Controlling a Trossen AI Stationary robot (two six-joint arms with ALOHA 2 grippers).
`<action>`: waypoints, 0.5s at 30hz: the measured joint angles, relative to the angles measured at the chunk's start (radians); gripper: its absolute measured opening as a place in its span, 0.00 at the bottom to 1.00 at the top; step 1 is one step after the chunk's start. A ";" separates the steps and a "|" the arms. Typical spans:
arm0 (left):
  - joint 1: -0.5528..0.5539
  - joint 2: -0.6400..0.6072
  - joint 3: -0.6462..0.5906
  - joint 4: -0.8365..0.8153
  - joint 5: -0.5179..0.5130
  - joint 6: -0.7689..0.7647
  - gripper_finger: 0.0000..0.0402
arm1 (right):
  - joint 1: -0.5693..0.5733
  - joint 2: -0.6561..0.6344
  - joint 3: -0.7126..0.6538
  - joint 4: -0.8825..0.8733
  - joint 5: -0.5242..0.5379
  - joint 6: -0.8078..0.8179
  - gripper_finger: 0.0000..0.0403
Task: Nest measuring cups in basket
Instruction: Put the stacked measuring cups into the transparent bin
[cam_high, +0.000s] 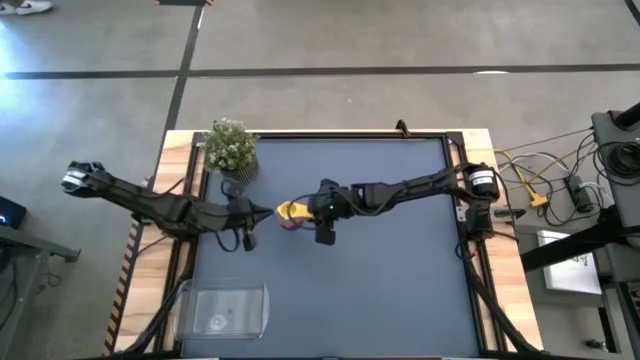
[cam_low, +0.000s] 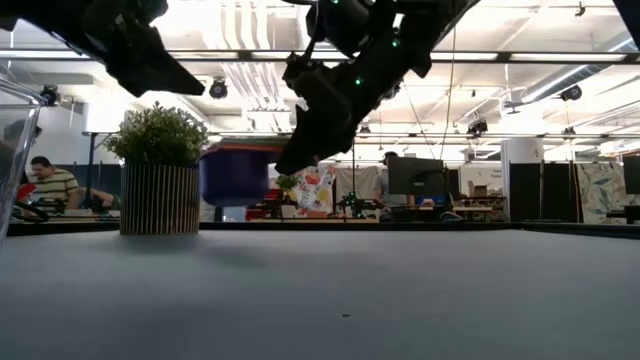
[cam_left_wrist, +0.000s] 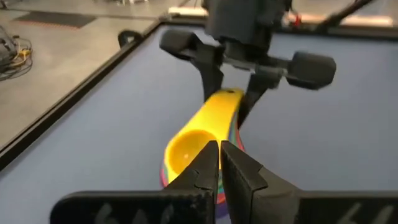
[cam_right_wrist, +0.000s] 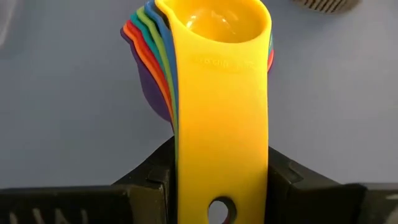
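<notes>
The measuring cups (cam_right_wrist: 186, 56) sit nested in one stack, yellow on top, with green, blue, orange, red and purple rims fanned beneath. The stack (cam_high: 290, 213) hangs over the table's middle. My right gripper (cam_right_wrist: 221, 180) is shut on the handles, reaching in from the table's right. My left gripper (cam_left_wrist: 219, 155) is shut, its tips well above the yellow bowl (cam_left_wrist: 186, 149), to the left. The clear basket (cam_high: 228, 308) rests flat near the table's near-left corner. My right gripper pinches the stacked handles (cam_right_wrist: 221, 155) between its two fingers (cam_right_wrist: 155, 177), near their free end with the hanging hole, coming at a slant from the table's right and lying along the handles. The stack is lifted clear of the table (cam_low: 235, 172), bowls pointing left. My left gripper: its shut tips do not touch the yellow bowl's rim.
A small potted plant (cam_high: 230, 147) stands at the table's far-left corner. The blue mat (cam_high: 380, 290) lies open on the near and right sides. Raised dark rails edge the table. People sit in the room behind.
</notes>
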 joint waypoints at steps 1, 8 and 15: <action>0.000 0.026 0.014 -0.008 0.000 -0.002 0.00 | -0.002 0.000 -0.004 0.007 0.014 0.009 0.32; 0.000 0.234 0.111 -0.044 0.006 0.016 0.00 | -0.004 0.000 -0.023 0.012 0.139 0.028 0.32; -0.001 0.385 0.197 -0.090 0.005 0.026 0.00 | -0.005 0.002 -0.078 0.011 0.135 0.057 0.32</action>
